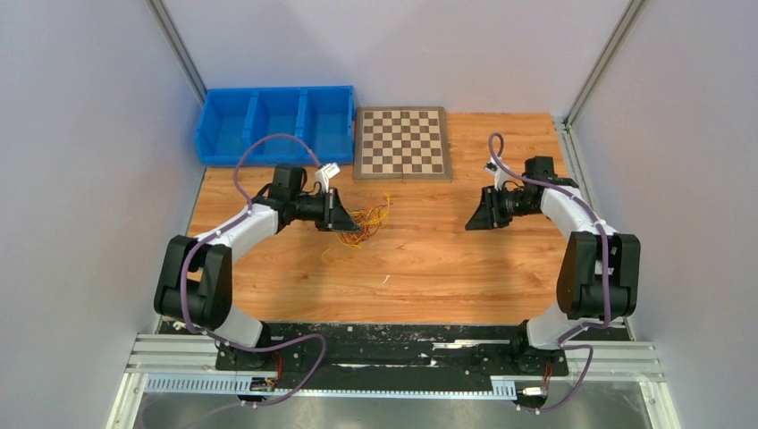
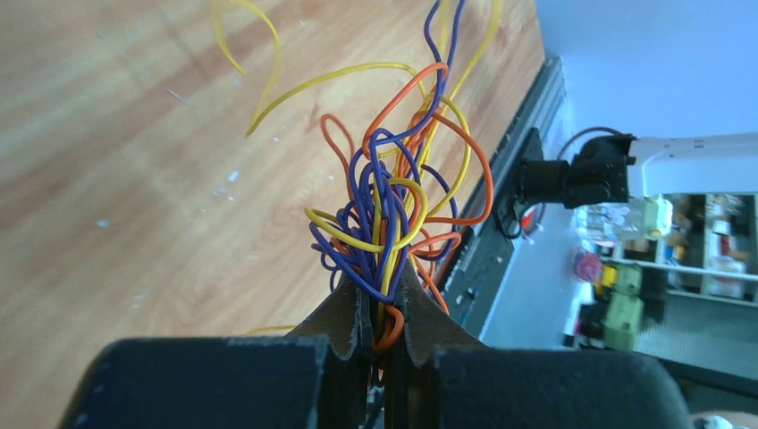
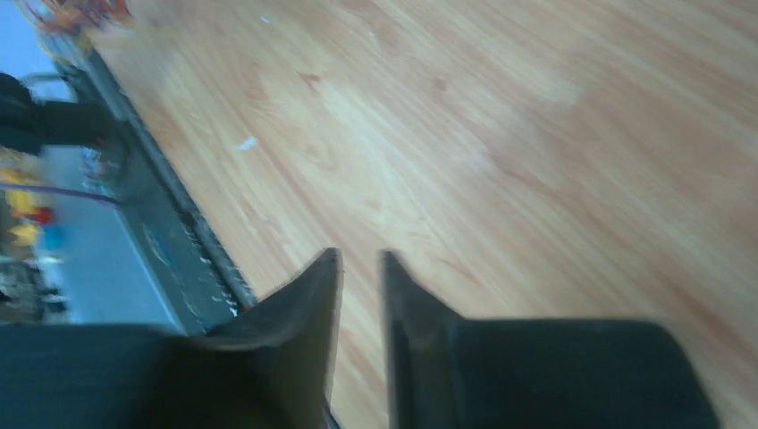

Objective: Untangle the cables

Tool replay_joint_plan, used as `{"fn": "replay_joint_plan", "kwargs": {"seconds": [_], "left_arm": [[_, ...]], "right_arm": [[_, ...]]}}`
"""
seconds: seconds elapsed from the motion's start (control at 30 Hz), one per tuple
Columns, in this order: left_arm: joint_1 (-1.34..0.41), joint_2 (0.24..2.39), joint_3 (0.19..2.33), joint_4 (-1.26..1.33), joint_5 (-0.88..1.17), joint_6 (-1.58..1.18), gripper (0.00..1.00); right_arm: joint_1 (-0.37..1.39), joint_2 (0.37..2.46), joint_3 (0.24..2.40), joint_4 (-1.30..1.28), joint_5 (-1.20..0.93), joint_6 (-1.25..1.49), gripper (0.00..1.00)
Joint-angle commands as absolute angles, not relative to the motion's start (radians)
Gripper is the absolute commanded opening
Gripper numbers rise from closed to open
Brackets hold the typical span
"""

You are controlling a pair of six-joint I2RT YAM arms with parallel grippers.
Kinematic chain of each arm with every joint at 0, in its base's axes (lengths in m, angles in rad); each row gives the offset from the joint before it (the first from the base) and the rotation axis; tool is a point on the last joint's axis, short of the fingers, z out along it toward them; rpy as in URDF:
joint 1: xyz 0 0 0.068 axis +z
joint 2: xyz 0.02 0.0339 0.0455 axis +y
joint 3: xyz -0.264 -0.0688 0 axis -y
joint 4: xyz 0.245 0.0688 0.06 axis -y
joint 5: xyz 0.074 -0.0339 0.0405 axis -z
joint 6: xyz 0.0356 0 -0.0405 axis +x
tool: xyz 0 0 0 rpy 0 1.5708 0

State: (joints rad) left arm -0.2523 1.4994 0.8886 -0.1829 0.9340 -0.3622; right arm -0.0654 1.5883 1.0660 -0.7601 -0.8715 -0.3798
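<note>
At the near edge, the two arm bases stand on a dark plate. The bottom border of the top view cuts off the hoses below them. From the bases both arms rise to a bent elbow and reach forward and inward over the wooden table (image 1: 429, 268).

The left gripper (image 1: 347, 217) points to the right, toward the middle of the table. Its fingers are pressed together on the cables (image 1: 365, 223). In the left wrist view the strands go down between the two pads and are hidden there, so I cannot tell how many are really pinched. Above the pads the cables (image 2: 393, 197) open into a tangled bunch of yellow, orange and dark purple loops. From the top view it is hard to make out whether the bunch touches the wood or hangs just over it. One thin yellow loop lies on the table just in front of it. A small whitish piece (image 1: 386, 280) lies nearer to the bases, too small to identify.

The right gripper (image 1: 480, 217) points to the left, facing the other one, well apart from the bunch. Its wrist view is blurred, but the right gripper (image 3: 360, 259) shows a narrow gap between the fingers with only bare wood behind it.

Further back a chessboard (image 1: 402, 143) lies flat, and a blue bin (image 1: 277, 91) with three compartments stands just beside it on the left.
</note>
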Motion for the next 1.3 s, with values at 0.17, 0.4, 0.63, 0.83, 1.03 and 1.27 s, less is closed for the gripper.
{"fn": "replay_joint_plan", "kwargs": {"seconds": [0.17,0.4,0.63,0.83,1.03,1.27], "left_arm": [[-0.341,1.547,0.895,0.287,0.993,-0.852,0.18],[-0.413,1.629,0.893,0.414,0.834,-1.010,0.16],[-0.430,1.712,0.905,0.545,0.857,-1.066,0.15],[-0.432,1.742,0.889,0.737,0.911,-1.125,0.14],[-0.433,1.686,0.936,0.378,0.895,-0.851,0.29],[-0.409,1.598,0.866,0.067,0.819,-0.562,0.14]], "right_arm": [[0.150,1.531,1.101,-0.489,-1.069,0.068,0.83],[0.283,1.618,1.162,-0.286,-0.866,0.340,0.87],[0.375,1.738,1.153,-0.217,-0.815,0.360,0.65],[0.398,1.793,1.169,-0.284,-0.569,0.243,0.16],[0.395,1.807,1.142,-0.314,-0.398,0.191,0.00],[0.377,1.759,1.072,-0.303,-0.717,0.146,0.19]]}}
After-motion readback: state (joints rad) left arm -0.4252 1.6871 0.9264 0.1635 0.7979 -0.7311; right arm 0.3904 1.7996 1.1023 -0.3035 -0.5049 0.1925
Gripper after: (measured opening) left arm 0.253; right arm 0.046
